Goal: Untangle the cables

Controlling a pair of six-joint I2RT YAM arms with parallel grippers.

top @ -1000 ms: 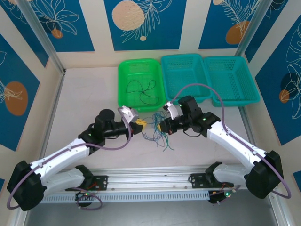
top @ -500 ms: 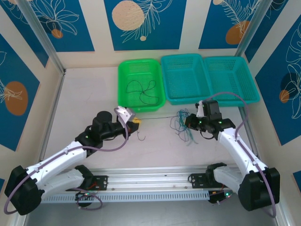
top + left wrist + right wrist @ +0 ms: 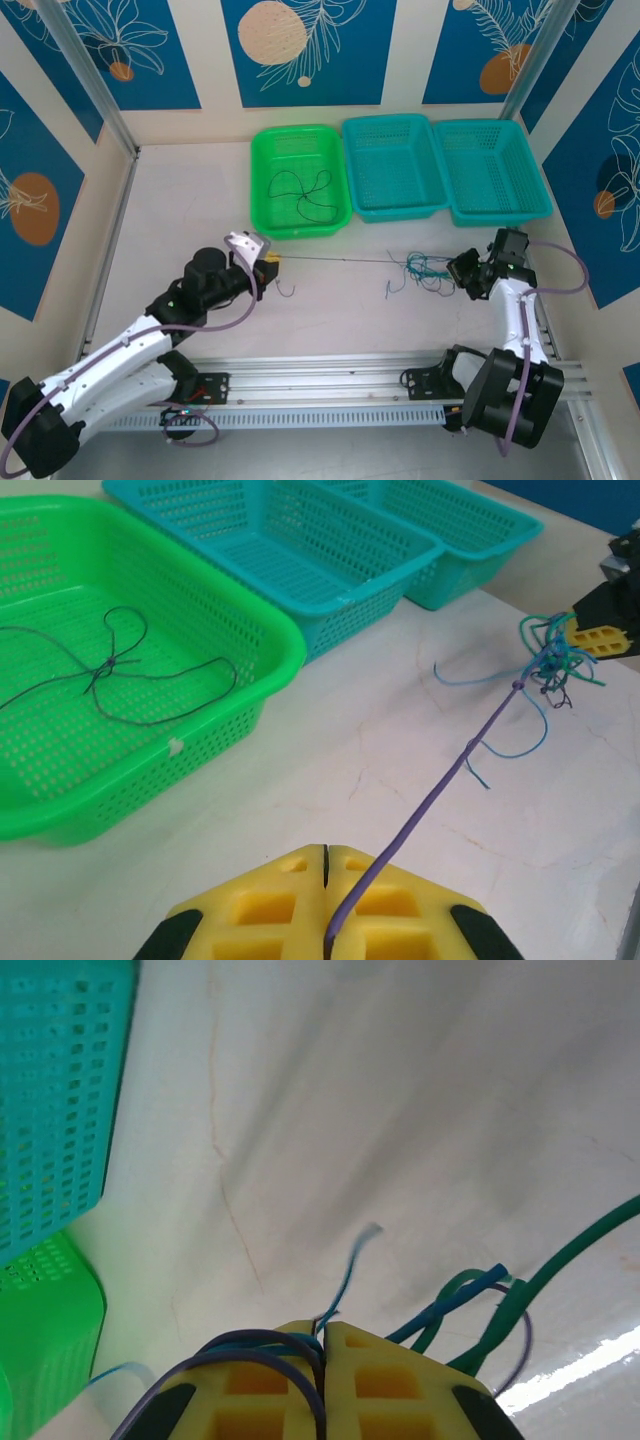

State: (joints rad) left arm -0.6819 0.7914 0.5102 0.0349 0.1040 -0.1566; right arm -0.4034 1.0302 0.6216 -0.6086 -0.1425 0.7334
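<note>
Purple thin wire strand [image 3: 430, 800] is clamped taut by left gripper [image 3: 325, 855], teal-green wire tangle [image 3: 425, 268] clamped by right gripper [image 3: 466, 276] near bench [image 3: 330, 315] right edge, for separation.

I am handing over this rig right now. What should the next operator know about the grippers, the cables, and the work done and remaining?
Left gripper: shut on one end of the purple strand, which runs taut to the tangle.
Right gripper: shut on the tangle of teal, green and blue strands, at the right side.
Done: one dark strand lies in the green basket.
Left: the purple strand is not yet free of the tangle; the other strands are not yet separated.
</note>
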